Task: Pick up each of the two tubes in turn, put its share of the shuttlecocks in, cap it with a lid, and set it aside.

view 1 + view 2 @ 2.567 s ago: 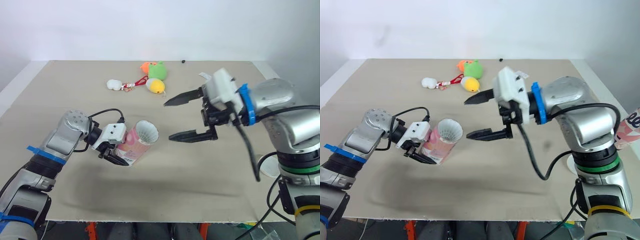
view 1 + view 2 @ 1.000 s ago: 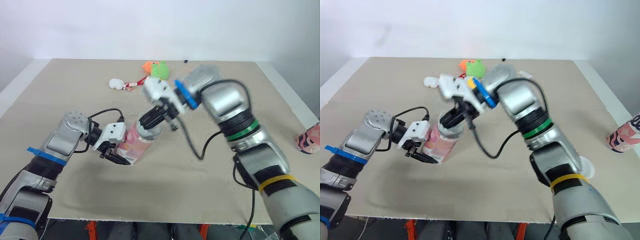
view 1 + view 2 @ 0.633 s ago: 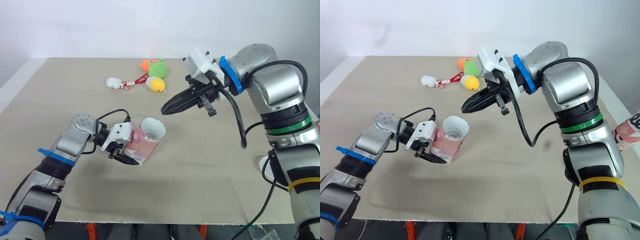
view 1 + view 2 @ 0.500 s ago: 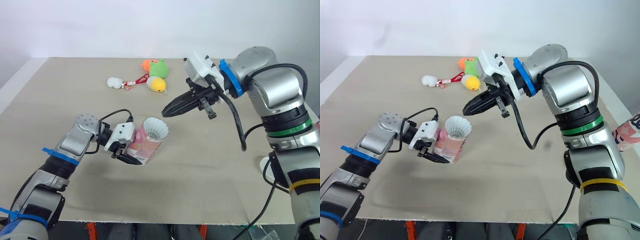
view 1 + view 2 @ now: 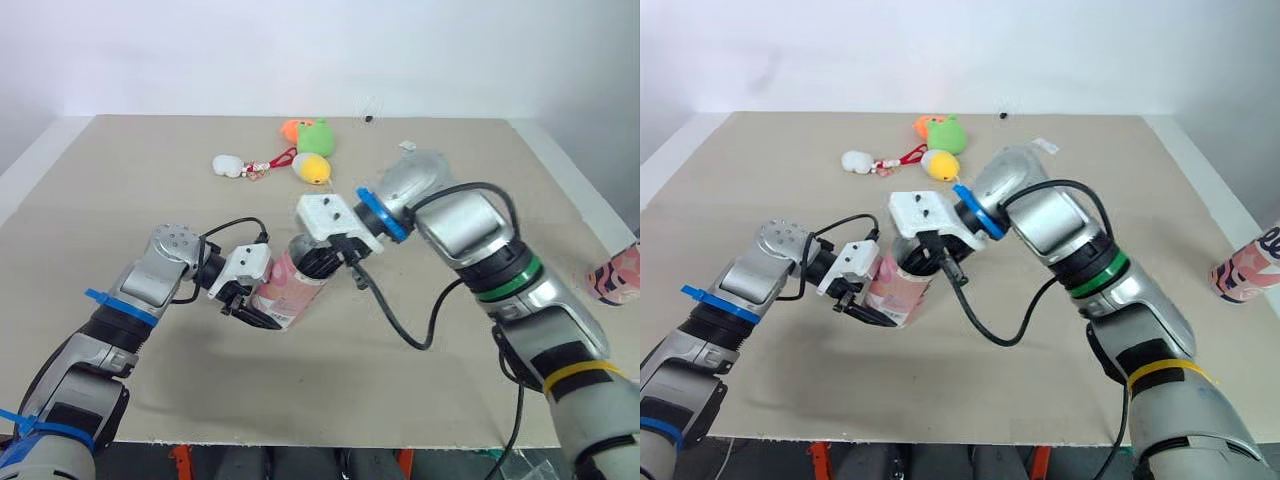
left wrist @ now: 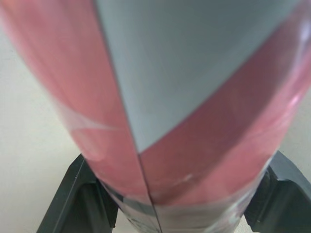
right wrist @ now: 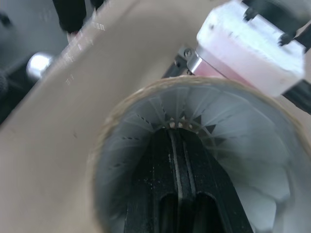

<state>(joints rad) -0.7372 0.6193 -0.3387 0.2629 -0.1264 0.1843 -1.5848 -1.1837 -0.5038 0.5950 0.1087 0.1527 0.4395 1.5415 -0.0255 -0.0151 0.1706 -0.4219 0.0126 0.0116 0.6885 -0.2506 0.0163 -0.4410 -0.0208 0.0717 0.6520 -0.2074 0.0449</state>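
Right wrist view: the right tool (image 7: 177,138) has its two fingers pressed narrow together and pushed down into the white feathered skirt of a shuttlecock (image 7: 138,131) sitting in the mouth of the pink tube (image 5: 283,292). Half a second ago that tool hung above and beside the tube's rim, clear of it, with the white skirt showing at the top. Now its tip has dipped inside the opening.

The left tool (image 5: 256,314) clamps the lower part of the tube as it did before. It holds the tube tilted, low over the counter (image 5: 150,210), with its mouth turned toward the right arm.

This looks like a tamping push to seat the shuttlecock deeper, so this tube is probably near full and a lid should fit next. No lid is on it yet.

The second tube (image 5: 612,279) lies well off to the right. The soft toys (image 5: 314,140) sit at the far side.
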